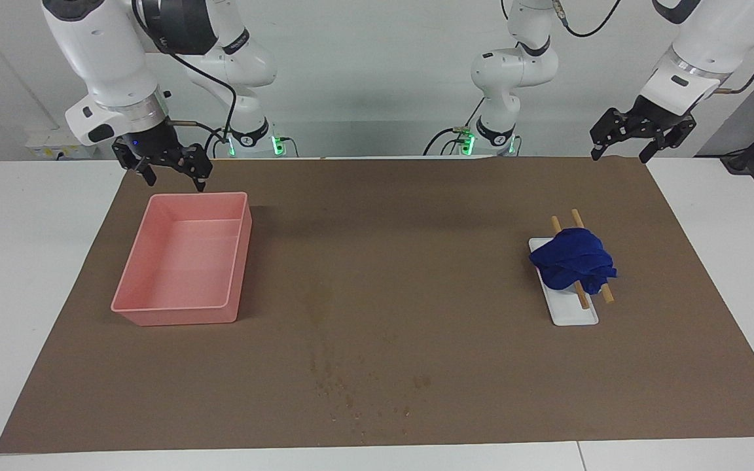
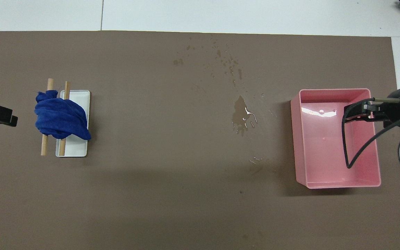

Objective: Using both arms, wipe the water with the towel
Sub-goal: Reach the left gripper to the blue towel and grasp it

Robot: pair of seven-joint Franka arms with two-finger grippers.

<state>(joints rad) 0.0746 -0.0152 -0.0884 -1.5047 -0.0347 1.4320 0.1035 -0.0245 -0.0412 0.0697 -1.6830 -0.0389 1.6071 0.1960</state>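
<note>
Towel [image 1: 573,258] sat bunched on two wooden rods [image 1: 581,297] over white tray [image 1: 576,317], raised for easy pickup. Water [image 2: 242,116] lay mid-mat. Left gripper [image 1: 626,142] hung released near towel's end; right gripper [image 1: 171,169] released over pink bin [image 1: 180,314] rim.

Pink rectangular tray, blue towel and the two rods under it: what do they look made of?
The pink rectangular tray looks like moulded plastic, glossy: light glints on its floor. The deep-blue bundled towel looks like soft matte cloth, wrinkled and folded. The two light-brown rods look like bare wood, probably dowels; they could be bamboo.
</note>
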